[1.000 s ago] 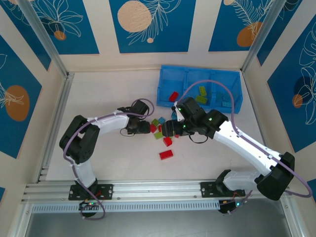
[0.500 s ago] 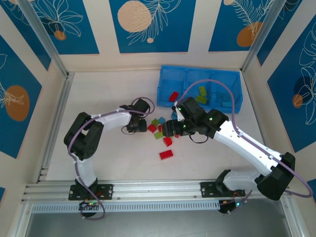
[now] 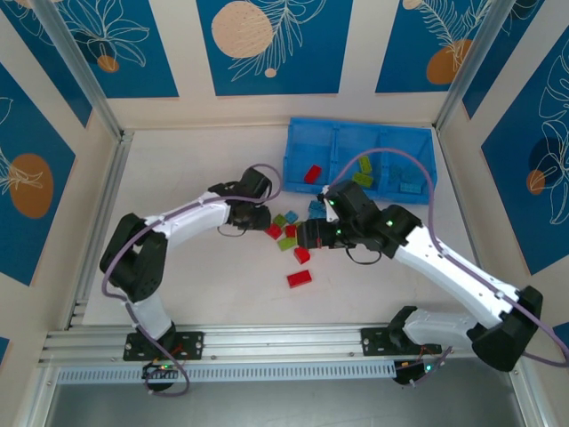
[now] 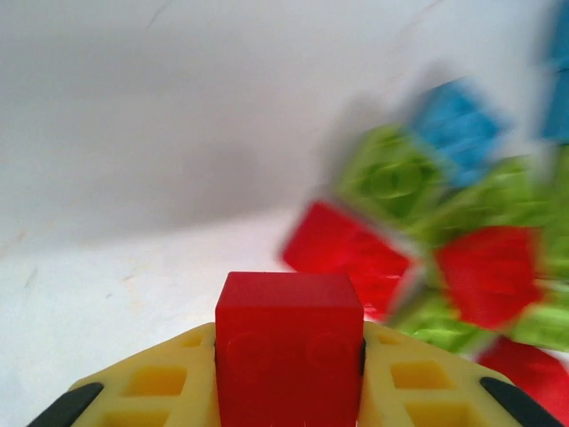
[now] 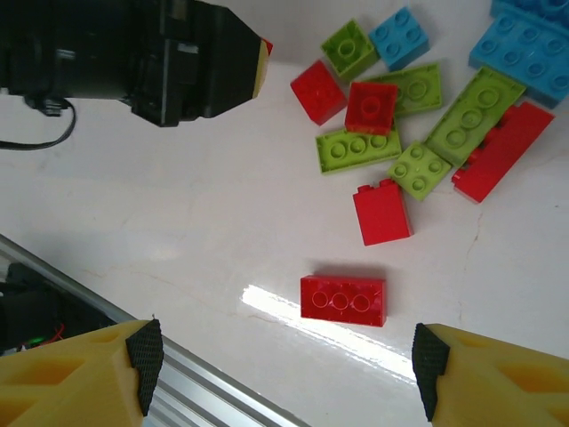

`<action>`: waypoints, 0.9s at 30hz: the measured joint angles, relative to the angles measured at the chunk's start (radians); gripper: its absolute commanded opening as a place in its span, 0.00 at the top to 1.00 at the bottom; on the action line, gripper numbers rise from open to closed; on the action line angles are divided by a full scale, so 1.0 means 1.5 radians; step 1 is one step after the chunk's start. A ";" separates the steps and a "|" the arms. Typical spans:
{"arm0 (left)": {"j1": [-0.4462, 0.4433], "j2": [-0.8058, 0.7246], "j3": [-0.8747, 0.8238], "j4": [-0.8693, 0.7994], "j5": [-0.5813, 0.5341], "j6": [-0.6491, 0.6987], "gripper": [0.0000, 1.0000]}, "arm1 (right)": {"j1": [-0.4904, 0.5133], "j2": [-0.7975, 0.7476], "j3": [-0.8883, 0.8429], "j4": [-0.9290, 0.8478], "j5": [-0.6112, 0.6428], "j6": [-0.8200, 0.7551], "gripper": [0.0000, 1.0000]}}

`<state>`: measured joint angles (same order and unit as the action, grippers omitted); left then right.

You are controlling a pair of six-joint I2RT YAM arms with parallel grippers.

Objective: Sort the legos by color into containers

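My left gripper is shut on a small red lego, held between its yellow fingers just left of the loose pile; from above the gripper sits at the pile's left edge. The pile mixes red, lime green and light blue legos. My right gripper hangs open above the table with a lone red lego lying underside up between its fingers, and from above the gripper is over the pile's right side. The blue bin holds a red lego, green ones and blue ones in separate compartments.
A second red lego lies alone between the pile and the lone brick. An aluminium rail runs along the table's near edge. The left arm's black wrist is close to the pile.
The left gripper has drawn slightly back and up from the pile with the red lego, its elbow swinging left. The right arm shifted a little to the right.
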<state>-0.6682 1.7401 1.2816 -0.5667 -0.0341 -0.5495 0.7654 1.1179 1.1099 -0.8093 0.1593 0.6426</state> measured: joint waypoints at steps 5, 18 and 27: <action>-0.026 0.049 0.204 0.004 -0.014 0.038 0.78 | -0.019 -0.087 -0.019 0.018 0.042 0.034 0.23; -0.013 0.468 0.823 -0.060 -0.089 0.150 0.52 | -0.031 -0.145 -0.039 -0.010 0.079 0.081 0.23; -0.004 0.435 0.810 -0.098 -0.060 0.172 0.49 | -0.038 -0.153 -0.070 -0.032 0.104 0.106 0.21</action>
<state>-0.6735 2.3932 2.4962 -0.7139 -0.1234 -0.2920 0.7086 0.8883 1.0050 -0.8566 0.3157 0.8009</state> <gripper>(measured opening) 0.512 0.788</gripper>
